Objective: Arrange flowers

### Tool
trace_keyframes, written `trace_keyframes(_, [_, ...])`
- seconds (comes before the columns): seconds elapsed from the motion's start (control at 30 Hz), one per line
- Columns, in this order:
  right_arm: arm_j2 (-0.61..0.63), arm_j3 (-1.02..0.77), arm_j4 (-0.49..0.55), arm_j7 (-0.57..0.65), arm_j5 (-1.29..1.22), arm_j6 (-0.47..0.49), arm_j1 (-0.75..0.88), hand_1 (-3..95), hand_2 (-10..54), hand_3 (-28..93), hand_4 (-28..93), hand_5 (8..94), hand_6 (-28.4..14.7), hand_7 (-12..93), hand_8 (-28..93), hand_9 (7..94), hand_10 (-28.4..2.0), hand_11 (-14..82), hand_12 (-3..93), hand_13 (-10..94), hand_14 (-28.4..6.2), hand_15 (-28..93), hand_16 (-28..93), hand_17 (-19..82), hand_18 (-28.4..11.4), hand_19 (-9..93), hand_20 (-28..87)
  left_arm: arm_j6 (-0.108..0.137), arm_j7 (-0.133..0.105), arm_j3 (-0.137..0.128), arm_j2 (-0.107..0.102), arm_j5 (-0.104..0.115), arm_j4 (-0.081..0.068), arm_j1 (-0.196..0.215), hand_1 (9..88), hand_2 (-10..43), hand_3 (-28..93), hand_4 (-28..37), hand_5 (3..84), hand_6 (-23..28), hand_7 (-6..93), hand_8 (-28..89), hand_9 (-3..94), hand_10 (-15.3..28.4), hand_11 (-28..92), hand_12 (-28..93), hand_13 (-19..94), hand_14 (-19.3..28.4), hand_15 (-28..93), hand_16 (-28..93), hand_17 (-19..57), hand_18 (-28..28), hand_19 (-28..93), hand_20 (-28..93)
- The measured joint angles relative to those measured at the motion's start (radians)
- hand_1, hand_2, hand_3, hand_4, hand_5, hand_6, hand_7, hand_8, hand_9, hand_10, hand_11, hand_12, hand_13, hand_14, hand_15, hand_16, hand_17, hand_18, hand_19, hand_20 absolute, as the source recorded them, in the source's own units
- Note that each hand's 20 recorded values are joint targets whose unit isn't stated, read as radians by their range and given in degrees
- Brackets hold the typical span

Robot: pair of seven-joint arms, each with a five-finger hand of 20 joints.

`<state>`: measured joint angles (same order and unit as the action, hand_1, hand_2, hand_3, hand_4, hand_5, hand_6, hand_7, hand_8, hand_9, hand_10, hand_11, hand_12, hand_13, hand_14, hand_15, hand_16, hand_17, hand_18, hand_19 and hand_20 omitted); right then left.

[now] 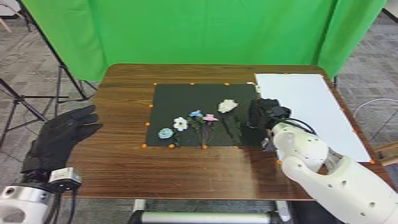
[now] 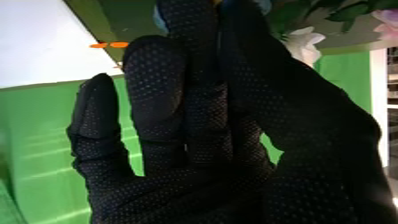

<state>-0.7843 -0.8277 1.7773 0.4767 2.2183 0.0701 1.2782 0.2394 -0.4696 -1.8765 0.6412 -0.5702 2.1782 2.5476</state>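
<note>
Over the dark mat [image 1: 182,97], blue petals [image 2: 161,22] show behind the right hand [image 1: 265,111]; open or gripping, I can't tell

robotics lab, green cloth backdrop [image 1: 213,35], black stand legs [image 1: 16,98], grey carpet [image 1: 371,65], white robot arm [image 1: 342,185]

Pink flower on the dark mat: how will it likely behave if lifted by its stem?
The pink flower should feel light and bendy, as its stem looks very thin. Its head is wider than the stem, so it may droop or swing if held far down.
</note>
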Motion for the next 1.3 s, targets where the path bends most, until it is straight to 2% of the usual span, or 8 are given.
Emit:
trace_keyframes(0.2, [-0.001,-0.008,0.027,0.003,-0.047,0.001,0.013,48.6,-9.5,78,-28,73.5,1.3,26,-4,90.3,-5.5,10.1,34.7,68,-4.7,63,31,24,-23.5,83,38,0.000,0.003,-0.001,-0.005,0.000,-0.002,-0.001,27.4,1.6,82,-21.0,38.4,9.4,19.4,-12,33.6,18.9,35,10,23,24.9,63,-13,-11.4,21.1,55,11])
trace_keyframes(0.37, [-0.002,-0.011,0.045,0.020,-0.058,-0.003,0.022,42.2,-9.5,82,-28,70.1,-0.3,22,-5,85.8,-8.6,18.4,26.5,68,-8.4,65,25,23,-26.6,80,37,0.000,0.003,0.002,-0.006,0.001,-0.003,-0.003,27.3,1.6,82,-20.9,38.5,9.4,19.3,-12,33.7,18.9,35,10,23,24.9,63,-13,-11.4,21.1,55,11])
trace_keyframes(0.5, [-0.002,-0.019,0.059,0.042,-0.071,-0.009,0.030,36.9,-9.5,84,-28,68.2,-1.4,20,-13,82.5,-11.5,25.8,18.5,68,-10.2,66,22,23,-27.7,79,36,0.000,0.003,0.003,-0.007,0.001,-0.003,-0.004,27.4,1.6,82,-20.9,38.5,9.4,19.3,-12,33.7,18.9,35,9,23,24.9,63,-13,-11.4,21.1,55,11])
trace_keyframes(0.77, [0.004,-0.059,0.112,0.078,-0.111,0.009,0.062,29.9,-9.1,81,-27,65.8,-3.5,18,-13,81.8,-13.8,26.6,17.5,70,-12.2,67,22,26,-28.3,79,36,0.000,0.007,0.000,-0.006,0.000,-0.002,0.002,27.4,1.6,82,-20.9,38.5,9.4,19.4,-12,33.7,18.9,35,10,23,24.9,63,-13,-11.4,21.1,55,11])
trace_keyframes(0.97, [0.013,-0.123,0.177,0.087,-0.175,0.031,0.102,24.2,-2.0,81,-26,60.6,-4.8,17,-12,71.6,-16.4,25.9,16.6,61,-15.7,65,18,22,-28.4,69,29,0.001,0.008,-0.013,-0.003,0.000,0.000,0.024,27.4,1.6,82,-20.9,38.4,9.3,19.3,-12,33.6,18.8,35,9,23,24.9,63,-13,-11.4,21.1,55,11])
trace_keyframes(1.07, [0.011,-0.195,0.199,0.080,-0.214,0.041,0.135,21.3,1.5,82,-27,57.3,-4.8,17,-13,66.1,-17.5,23.5,15.7,57,-16.2,62,16,18,-28.4,63,25,0.003,0.005,-0.014,0.000,0.002,0.000,0.029,27.4,1.6,82,-20.9,38.4,9.3,19.3,-12,33.4,18.8,35,9,23,24.9,63,-13,-11.4,21.1,55,11])
trace_keyframes(1.2, [-0.010,-0.330,0.205,0.055,-0.312,0.046,0.194,18.6,4.4,82,-27,54.8,-4.5,18,-13,62.1,-18.0,21.4,15.1,53,-17.4,59,14,16,-28.4,61,23,0.015,-0.012,0.008,0.004,0.007,0.001,0.027,27.4,1.7,82,-20.9,38.3,9.2,19.2,-12,33.1,18.5,34,9,23,25.0,63,-13,-11.4,21.1,55,11])
trace_keyframes(1.3, [-0.038,-0.433,0.205,0.039,-0.401,0.032,0.246,18.2,4.8,83,-27,54.7,-4.4,18,-13,61.7,-18.1,21.1,15.1,52,-18.0,59,14,15,-28.4,61,22,0.030,-0.036,0.050,0.007,0.016,0.000,0.012,27.3,1.5,82,-20.9,38.3,9.0,19.2,-12,33.1,18.5,33,9,23,24.9,62,-13,-11.4,21.1,55,11])
